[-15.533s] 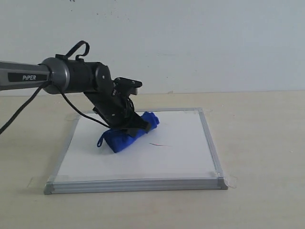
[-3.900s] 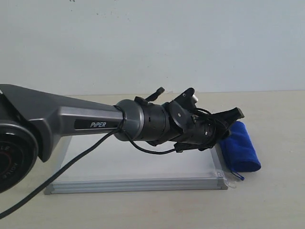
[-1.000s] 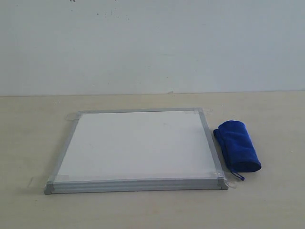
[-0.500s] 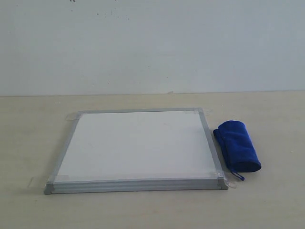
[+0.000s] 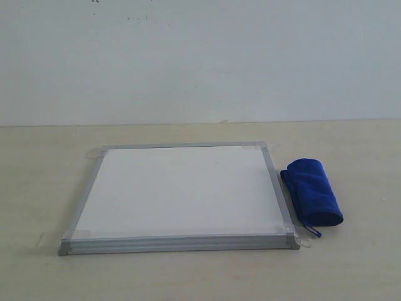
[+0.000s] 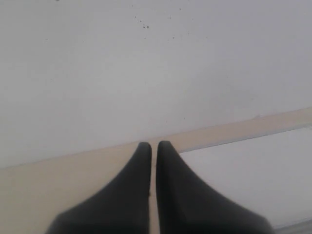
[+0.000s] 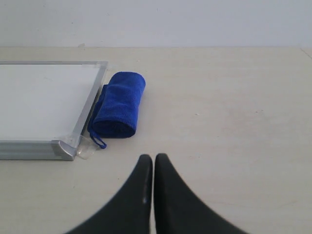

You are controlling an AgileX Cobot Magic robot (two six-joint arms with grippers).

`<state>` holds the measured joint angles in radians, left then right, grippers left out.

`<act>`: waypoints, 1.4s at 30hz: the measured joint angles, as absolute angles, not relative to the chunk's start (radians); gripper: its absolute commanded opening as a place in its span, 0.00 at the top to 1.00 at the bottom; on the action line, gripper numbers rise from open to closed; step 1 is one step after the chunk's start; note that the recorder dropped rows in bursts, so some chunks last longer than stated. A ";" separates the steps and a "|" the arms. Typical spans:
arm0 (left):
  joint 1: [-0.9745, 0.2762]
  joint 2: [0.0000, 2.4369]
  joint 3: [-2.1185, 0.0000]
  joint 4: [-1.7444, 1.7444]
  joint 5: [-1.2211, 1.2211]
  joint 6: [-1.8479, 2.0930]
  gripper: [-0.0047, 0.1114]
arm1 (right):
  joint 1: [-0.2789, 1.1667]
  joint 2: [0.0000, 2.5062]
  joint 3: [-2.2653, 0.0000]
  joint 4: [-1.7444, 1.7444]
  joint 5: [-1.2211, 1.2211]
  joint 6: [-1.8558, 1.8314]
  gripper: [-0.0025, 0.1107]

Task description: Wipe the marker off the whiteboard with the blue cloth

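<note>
- The whiteboard point(image 5: 182, 191) lies flat on the bench point(image 5: 351, 269); its silver frame is unbroken on all four edges; its face shows plain white; clear tape tabs point(image 5: 305, 237) sit at the corners.
- The blue cloth point(image 5: 312, 199), rolled, lies on the bench just beside the board's right edge, toward the near right corner; its loop tag point(image 5: 311, 229) trails to the near side; whether cloth and frame touch cannot be told.
- Open room: bare bench runs along the board's left, near and far edges; a wide bare stretch lies right of the cloth; the wall point(image 5: 200, 63) stands behind.
- Count: one board; one cloth; two tools.
- The left tool point(image 6: 153, 145) is pressed together, pinching nothing; the right tool point(image 7: 153, 157) likewise, empty, over bare bench, apart from the cloth.
</note>
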<state>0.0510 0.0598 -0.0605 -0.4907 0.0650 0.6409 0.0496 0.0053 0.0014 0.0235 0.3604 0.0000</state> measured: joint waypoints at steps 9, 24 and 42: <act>0.073 0.060 -0.004 -0.441 0.000 0.549 0.93 | 0.050 0.005 0.001 0.024 0.360 0.000 0.97; 0.150 0.004 -0.004 -0.228 0.271 0.326 0.93 | 0.050 0.005 0.001 0.024 0.360 0.000 0.97; 0.134 0.003 -0.004 -0.228 0.311 0.316 0.93 | 0.050 0.005 0.001 0.024 0.360 0.000 0.97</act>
<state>0.1339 0.0027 -0.0038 -0.2285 0.3114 0.3156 0.0496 0.0053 0.0014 0.0235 0.3604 0.0000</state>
